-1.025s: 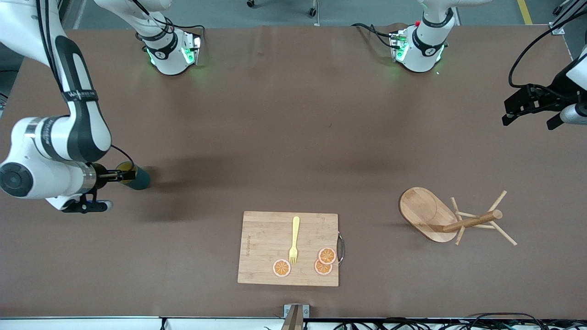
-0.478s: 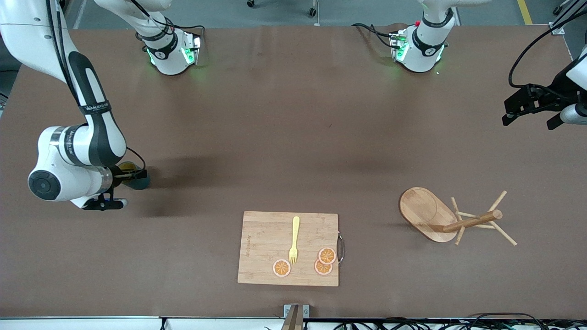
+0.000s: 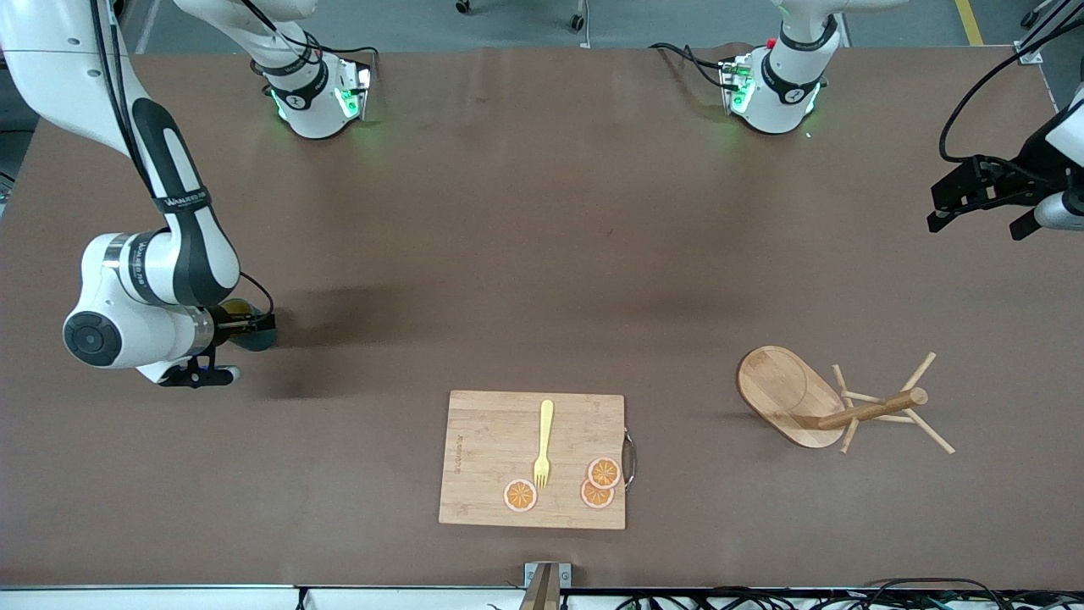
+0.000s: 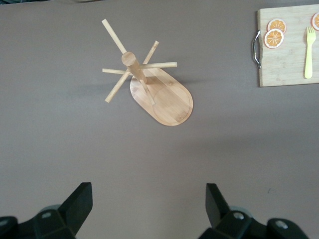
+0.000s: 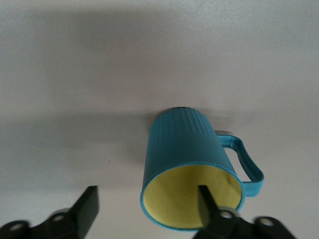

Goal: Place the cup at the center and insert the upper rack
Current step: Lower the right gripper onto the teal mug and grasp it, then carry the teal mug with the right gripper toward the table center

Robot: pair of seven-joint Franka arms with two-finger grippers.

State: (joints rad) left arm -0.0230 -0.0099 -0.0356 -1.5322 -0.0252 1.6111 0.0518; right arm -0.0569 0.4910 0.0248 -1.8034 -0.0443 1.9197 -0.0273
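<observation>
My right tool (image 5: 144, 211) straddles the cup's (image 5: 187, 164) rim, one finger inside, not yet clamped; it could tip; left tool (image 4: 147, 206) waits open above the bench (image 3: 525, 254).

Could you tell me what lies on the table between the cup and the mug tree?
The front view shows the bamboo cutting board between the cup and the mug tree, though nearer that camera; otherwise only bare brown table.

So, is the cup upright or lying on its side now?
Upright. In the right wrist view the cup stands with its yellow mouth facing up; one finger of the right hand is inside it.
</observation>
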